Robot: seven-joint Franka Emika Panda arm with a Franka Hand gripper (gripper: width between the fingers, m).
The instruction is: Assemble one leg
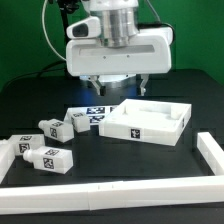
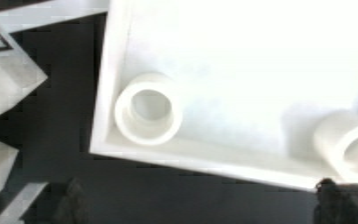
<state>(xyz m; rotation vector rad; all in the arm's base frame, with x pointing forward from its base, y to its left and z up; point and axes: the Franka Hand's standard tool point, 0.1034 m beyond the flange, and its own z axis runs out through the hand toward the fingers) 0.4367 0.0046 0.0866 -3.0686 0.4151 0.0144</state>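
Several small white tagged legs lie on the black table at the exterior view's left: one [image 1: 50,128], another [image 1: 78,121], a third [image 1: 22,148] and one nearer the front [image 1: 50,158]. The large white tray-like tabletop [image 1: 172,128] lies at the centre right. My gripper [image 1: 118,88] hangs open and empty above the tabletop's left end, apart from every leg. In the wrist view the tabletop [image 2: 247,70] fills the frame with two round corner holes, one [image 2: 149,108] and another [image 2: 354,147]. The open gripper [image 2: 197,205] holds nothing; its dark fingertips [image 2: 60,203] show at the frame's edge.
The marker board [image 1: 95,113] lies flat between the legs and the tabletop. A white U-shaped fence [image 1: 120,190] runs along the front and up the exterior view's left and right sides [image 1: 211,152]. A white tagged part [image 2: 2,70] shows at the wrist view's edge.
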